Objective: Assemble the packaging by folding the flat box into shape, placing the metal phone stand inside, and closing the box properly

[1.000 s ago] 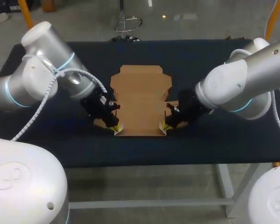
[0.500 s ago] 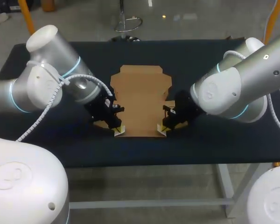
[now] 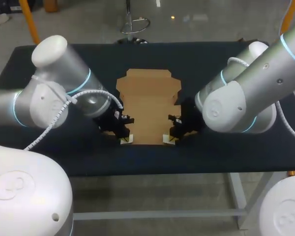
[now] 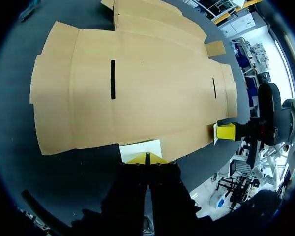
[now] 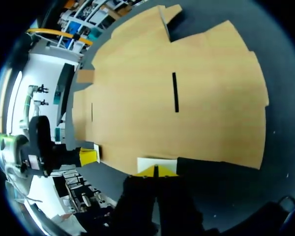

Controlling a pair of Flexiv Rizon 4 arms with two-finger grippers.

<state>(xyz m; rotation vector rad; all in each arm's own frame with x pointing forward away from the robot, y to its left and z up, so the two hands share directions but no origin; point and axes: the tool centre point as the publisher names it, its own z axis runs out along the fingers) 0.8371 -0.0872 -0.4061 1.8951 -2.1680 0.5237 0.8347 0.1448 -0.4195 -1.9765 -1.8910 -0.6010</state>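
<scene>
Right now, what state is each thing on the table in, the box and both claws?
Cardboard box: mostly flat, its two near corner tabs folded up, not yet shaped.
Left claw: shut, yellow tips together at the box's near edge.
Right claw: shut, yellow tips together at the box's near edge.

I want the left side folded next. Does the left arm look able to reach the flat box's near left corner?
Likely yes: the left gripper sits right at that corner of the flat box, nothing between them; the right gripper is at the other near corner, out of its way.
</scene>
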